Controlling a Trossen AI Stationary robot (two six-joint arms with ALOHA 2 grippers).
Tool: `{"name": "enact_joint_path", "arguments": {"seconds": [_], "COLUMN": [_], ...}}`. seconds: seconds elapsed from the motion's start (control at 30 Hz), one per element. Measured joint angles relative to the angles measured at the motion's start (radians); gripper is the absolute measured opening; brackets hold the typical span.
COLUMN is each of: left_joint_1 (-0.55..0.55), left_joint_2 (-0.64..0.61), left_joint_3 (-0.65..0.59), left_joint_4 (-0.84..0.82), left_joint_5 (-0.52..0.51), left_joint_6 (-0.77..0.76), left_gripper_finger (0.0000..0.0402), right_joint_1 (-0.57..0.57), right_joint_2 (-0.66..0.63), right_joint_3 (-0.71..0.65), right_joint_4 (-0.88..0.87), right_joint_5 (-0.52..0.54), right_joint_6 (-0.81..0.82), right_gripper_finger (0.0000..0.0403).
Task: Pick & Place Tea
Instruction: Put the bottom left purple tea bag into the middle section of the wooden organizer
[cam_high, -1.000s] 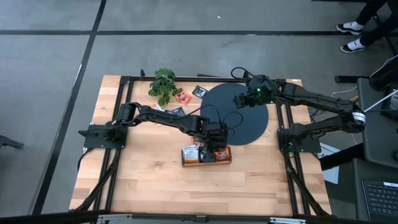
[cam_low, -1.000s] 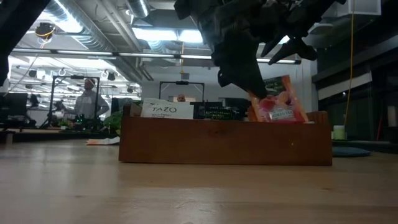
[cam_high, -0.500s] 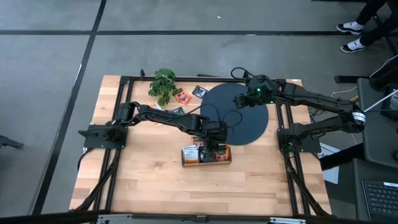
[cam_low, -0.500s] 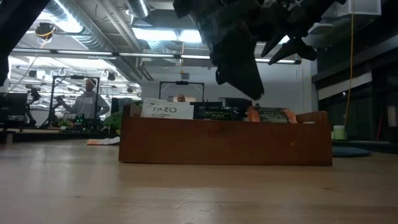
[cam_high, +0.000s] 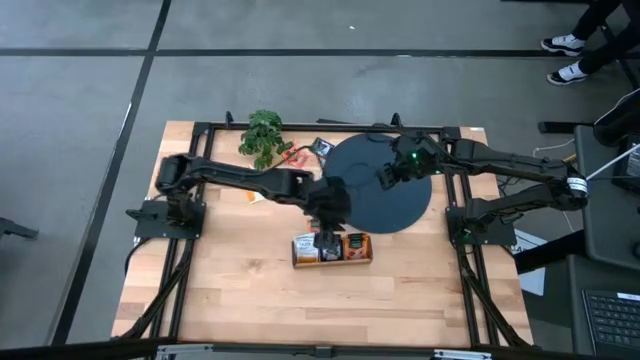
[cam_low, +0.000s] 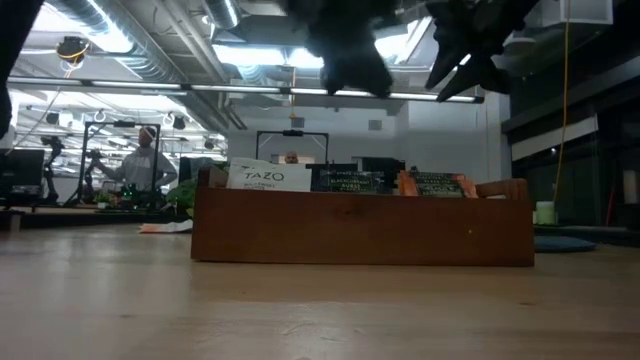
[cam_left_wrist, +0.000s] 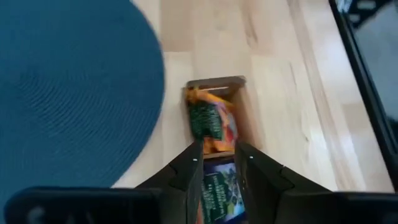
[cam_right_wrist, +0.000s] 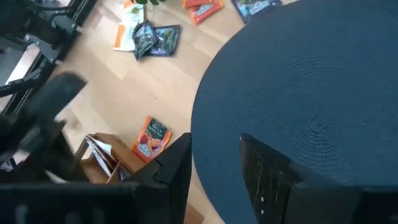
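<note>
A: What differs from half a second ago?

B: The left gripper (cam_high: 330, 205) has risen off the wooden box (cam_high: 332, 250) and drawn back to the black disc's (cam_high: 395, 200) left rim; its fingers (cam_left_wrist: 189, 168) stand narrowly apart, holding nothing. The orange-red packet (cam_left_wrist: 217, 127) it carried a second ago now lies in the box's right end (beside a dark teal one).

A: And the right gripper (cam_high: 385, 175)?

B: It has shifted toward the lower edge over the disc, fingers apart, empty.

A: Loose tea?

B: Packets (cam_high: 305, 150) lie at the upper middle, between the plant (cam_high: 262, 135) and the disc; one orange-red packet (cam_right_wrist: 151, 138) lies just beside the box.

A: Open room?

B: Bare table (cam_high: 250, 300) runs along the lower edge and left of the box.
</note>
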Motion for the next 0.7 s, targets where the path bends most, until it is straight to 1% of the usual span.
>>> {"name": "enact_joint_path", "arguments": {"seconds": [0.17,0.27,0.4,0.5,0.6,0.7], "left_joint_1": [0.042,0.066,0.08,0.081,0.081,0.084], "left_joint_2": [-0.204,-0.345,-0.529,-0.643,-0.732,-0.781], "left_joint_3": [-0.289,-0.456,-0.631,-0.736,-0.823,-0.898], "left_joint_4": [0.197,0.248,0.245,0.238,0.227,0.218], "left_joint_5": [-0.002,-0.039,-0.159,-0.224,-0.286,-0.331], "left_joint_6": [-0.142,-0.229,-0.338,-0.413,-0.486,-0.576], "left_gripper_finger": [0.009,0.0091,0.009,0.009,0.009,0.009], "right_joint_1": [0.043,0.065,0.095,0.119,0.141,0.162], "right_joint_2": [0.0,0.0,0.0,0.009,0.03,0.071], "right_joint_3": [0.0,0.0,0.0,0.0,0.0,0.0], "right_joint_4": [0.026,0.069,0.173,0.256,0.322,0.388], "right_joint_5": [0.026,0.038,0.06,0.084,0.109,0.121], "right_joint_6": [0.002,0.006,0.006,0.006,0.006,0.006], "right_gripper_finger": [0.0136,0.0136,0.0136,0.0136,0.0136,0.0136]}}
